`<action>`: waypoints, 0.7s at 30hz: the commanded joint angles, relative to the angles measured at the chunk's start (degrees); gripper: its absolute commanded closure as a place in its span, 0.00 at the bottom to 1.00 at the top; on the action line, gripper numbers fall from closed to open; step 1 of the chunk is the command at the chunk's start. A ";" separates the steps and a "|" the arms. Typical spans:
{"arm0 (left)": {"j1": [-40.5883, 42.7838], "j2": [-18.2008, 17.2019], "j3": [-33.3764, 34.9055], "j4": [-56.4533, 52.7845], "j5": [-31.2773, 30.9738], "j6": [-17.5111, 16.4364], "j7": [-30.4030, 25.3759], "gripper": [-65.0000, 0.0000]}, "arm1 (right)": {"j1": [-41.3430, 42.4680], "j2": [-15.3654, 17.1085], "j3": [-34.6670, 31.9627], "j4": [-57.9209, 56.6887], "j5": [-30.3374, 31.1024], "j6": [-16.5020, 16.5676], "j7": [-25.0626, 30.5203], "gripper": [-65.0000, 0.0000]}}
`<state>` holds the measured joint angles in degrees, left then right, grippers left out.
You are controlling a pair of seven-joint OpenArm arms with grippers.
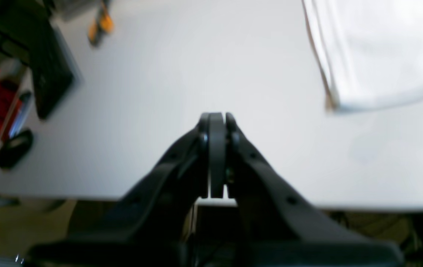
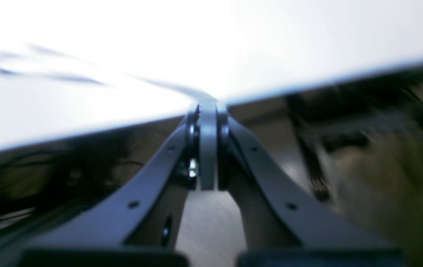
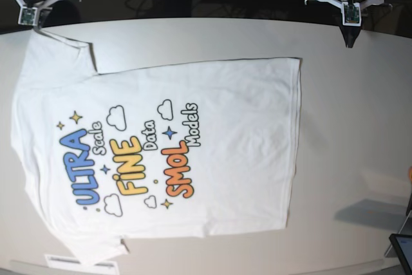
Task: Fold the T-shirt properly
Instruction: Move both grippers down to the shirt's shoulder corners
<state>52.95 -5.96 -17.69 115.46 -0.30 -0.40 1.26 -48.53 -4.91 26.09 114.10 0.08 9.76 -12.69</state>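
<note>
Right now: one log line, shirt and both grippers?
T-shirt: flat, print up, unfolded | left gripper: shut, empty, beside hem | right gripper: shut at sleeve edge, hold unclear

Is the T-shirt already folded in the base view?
No, the T-shirt lies spread flat on the table with its printed side up and both sleeves out.

left gripper [image 1: 217,118]: jaws closed, empty | right gripper [image 2: 207,105]: jaws closed
</note>
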 commanded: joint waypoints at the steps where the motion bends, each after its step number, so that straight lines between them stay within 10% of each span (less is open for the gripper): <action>1: -0.51 -0.15 -0.11 0.89 -0.19 0.10 -1.12 1.00 | 0.93 0.12 1.30 0.93 0.14 0.48 1.30 1.00; 5: -4.99 0.02 -0.02 0.54 -0.19 -6.67 -1.04 1.00 | 6.91 0.47 4.55 0.93 0.14 5.14 -4.67 1.00; 15: -7.28 -0.15 -0.20 -1.39 -0.19 -7.02 -0.95 1.00 | 20.53 0.12 16.60 0.84 0.23 30.24 -19.88 0.83; 21: -7.98 -0.15 -0.11 -4.29 -0.19 -7.02 -0.95 1.00 | 28.27 0.64 29.52 0.84 11.40 30.24 -36.24 0.49</action>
<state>44.47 -5.78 -17.56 110.39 -0.27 -7.79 1.69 -19.81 -4.86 55.68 113.99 11.88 40.05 -50.48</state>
